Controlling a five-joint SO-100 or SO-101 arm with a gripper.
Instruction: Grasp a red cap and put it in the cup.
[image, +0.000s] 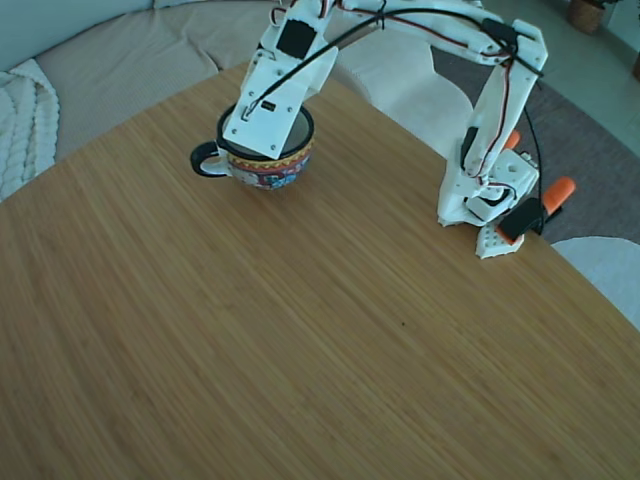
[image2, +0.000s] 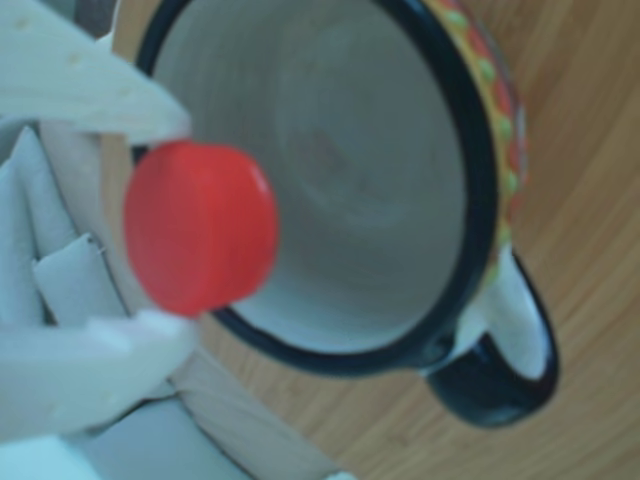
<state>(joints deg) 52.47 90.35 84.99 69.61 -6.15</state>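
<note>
The gripper (image2: 185, 225) pinches the red cap (image2: 200, 228) over the cup (image2: 470, 180), near its rim. I think it should move toward the cup's middle, then let go.

Cup (image: 262, 165) mouth hidden behind the arm in the fixed view; blurred fingers (image2: 85, 85) cropped at left.

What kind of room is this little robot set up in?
Probably a home living or dining room: a round wooden table, a beige sofa with a knitted throw behind it, and a painted ceramic mug.
</note>
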